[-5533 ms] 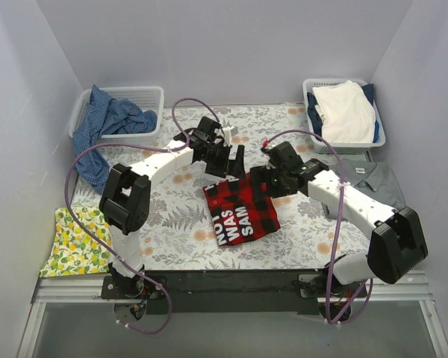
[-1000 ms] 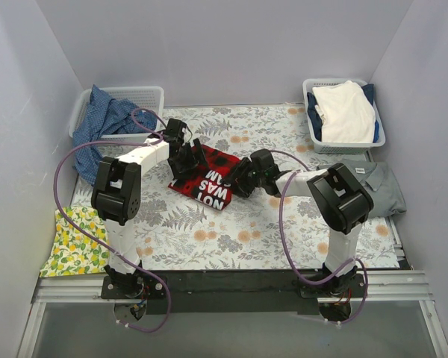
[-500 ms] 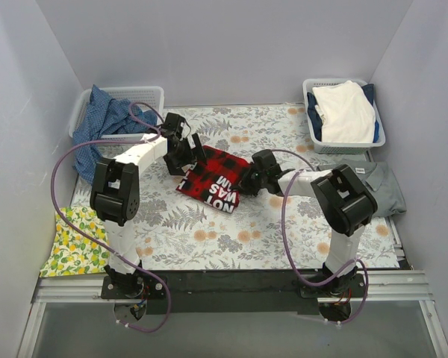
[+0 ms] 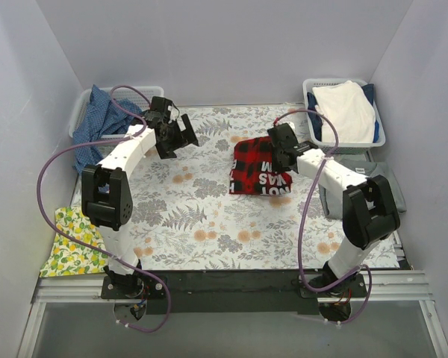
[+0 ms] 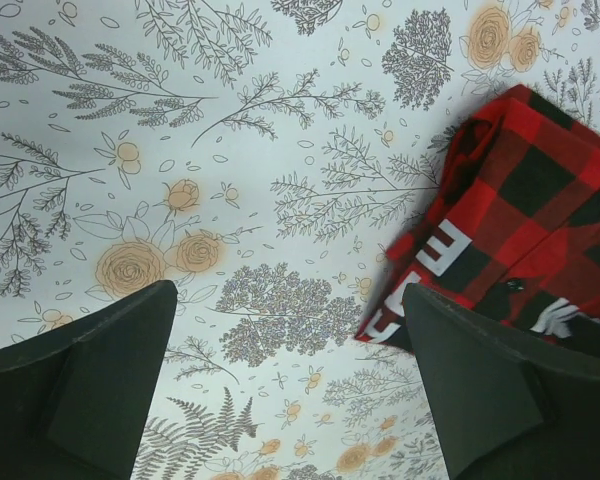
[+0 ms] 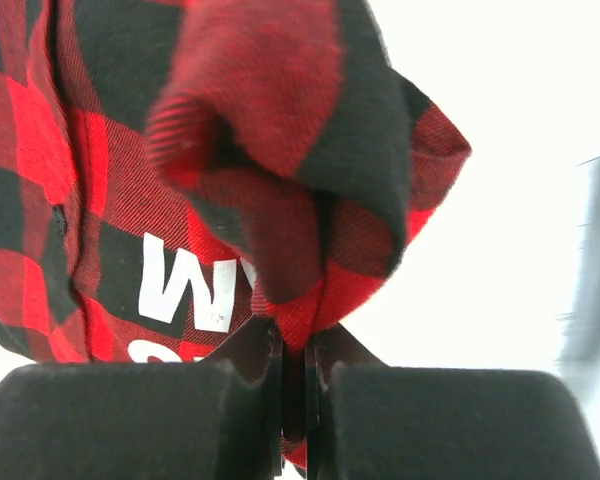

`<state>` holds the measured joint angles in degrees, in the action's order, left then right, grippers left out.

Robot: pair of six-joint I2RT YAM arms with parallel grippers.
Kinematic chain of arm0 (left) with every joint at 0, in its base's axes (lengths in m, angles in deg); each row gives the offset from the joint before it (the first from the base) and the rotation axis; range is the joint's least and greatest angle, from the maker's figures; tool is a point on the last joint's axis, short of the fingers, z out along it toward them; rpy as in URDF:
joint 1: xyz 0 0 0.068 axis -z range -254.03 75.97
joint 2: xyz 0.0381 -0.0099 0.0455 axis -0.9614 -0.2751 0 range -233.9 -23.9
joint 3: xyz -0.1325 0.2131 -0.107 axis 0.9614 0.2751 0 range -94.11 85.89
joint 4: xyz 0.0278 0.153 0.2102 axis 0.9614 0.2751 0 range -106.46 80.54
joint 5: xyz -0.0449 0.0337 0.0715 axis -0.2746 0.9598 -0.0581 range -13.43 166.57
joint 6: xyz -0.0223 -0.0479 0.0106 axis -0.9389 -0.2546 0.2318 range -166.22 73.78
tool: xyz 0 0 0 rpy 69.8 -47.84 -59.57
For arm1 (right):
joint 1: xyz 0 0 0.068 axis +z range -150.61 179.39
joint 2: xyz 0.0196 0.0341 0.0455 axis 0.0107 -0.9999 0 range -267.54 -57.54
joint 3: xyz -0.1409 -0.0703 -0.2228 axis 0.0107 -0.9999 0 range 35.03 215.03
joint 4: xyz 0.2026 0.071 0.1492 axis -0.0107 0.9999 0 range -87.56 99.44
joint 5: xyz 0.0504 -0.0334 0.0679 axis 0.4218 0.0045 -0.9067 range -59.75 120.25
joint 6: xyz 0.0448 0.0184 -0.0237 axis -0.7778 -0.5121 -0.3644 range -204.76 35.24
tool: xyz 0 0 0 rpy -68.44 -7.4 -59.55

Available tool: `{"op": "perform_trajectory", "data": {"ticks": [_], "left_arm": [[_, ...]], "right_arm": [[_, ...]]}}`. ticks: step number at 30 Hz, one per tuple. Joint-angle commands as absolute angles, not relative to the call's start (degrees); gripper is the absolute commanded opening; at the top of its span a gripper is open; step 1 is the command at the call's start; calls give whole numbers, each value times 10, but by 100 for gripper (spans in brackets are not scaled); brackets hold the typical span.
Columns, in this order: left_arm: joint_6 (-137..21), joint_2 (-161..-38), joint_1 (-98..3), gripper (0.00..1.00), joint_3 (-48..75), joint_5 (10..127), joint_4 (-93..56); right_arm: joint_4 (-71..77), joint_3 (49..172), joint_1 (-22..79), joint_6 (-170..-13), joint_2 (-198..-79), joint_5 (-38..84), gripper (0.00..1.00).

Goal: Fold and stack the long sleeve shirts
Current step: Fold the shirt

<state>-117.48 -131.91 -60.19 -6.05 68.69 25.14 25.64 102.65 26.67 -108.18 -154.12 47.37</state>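
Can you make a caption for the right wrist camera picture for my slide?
Right gripper pinching a bunched fold of the red-and-black plaid shirt.

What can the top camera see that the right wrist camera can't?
Only the top view shows the left gripper open and the lemon cloth. Only the right wrist view shows, close up, the right gripper shut on a fold of cloth. Both show the red plaid shirt with its white letters.
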Motion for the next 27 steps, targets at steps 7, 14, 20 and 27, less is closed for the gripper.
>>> {"op": "perform_trajectory", "data": {"ticks": [7, 14, 20, 27], "left_arm": [[-1175, -1317, -619, 98, -107, 682, 269], [-1178, -1320, -635, 98, -108, 688, 273], [-1178, -1317, -657, 98, -79, 679, 268], [-1169, -1299, -694, 98, -48, 684, 259]], "right_arm": [[213, 1120, 340, -713, -1467, 883, 1], [67, 1070, 495, -535, -1520, 1012, 1], [138, 1109, 605, -648, -1669, 992, 1], [356, 1277, 684, -801, -1794, 915, 46]]}}
